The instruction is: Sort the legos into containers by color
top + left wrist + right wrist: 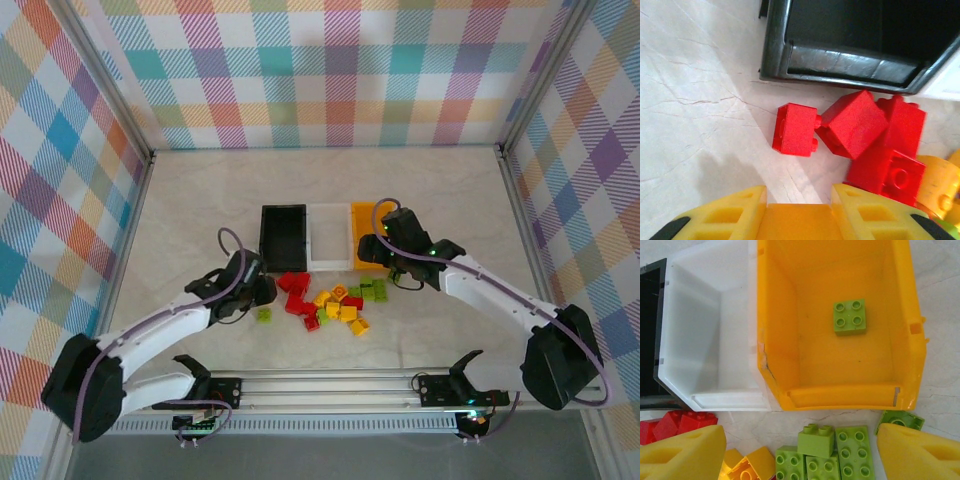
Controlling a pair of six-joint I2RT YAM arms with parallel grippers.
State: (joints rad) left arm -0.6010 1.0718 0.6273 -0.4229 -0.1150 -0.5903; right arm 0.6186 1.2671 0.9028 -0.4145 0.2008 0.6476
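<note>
Three bins stand side by side: black (282, 235), white (329, 236) and orange-yellow (362, 222). The orange-yellow bin (840, 390) holds one lime green brick (849, 316); the white bin (705, 340) looks empty. In front of the bins lie red bricks (295, 293), yellow-orange bricks (342, 306) and green bricks (371, 290). My left gripper (266, 291) holds a yellow-orange brick just short of a red brick (794, 130), near the black bin (850, 55). My right gripper (800, 434) hangs open over the green bricks (840, 452), at the orange-yellow bin's near edge.
A single green brick (264, 315) lies apart, left of the pile and under my left arm. Bare marble tabletop (200, 200) surrounds the bins. Checkered walls enclose the table, and a metal rail (330, 385) runs along the near edge.
</note>
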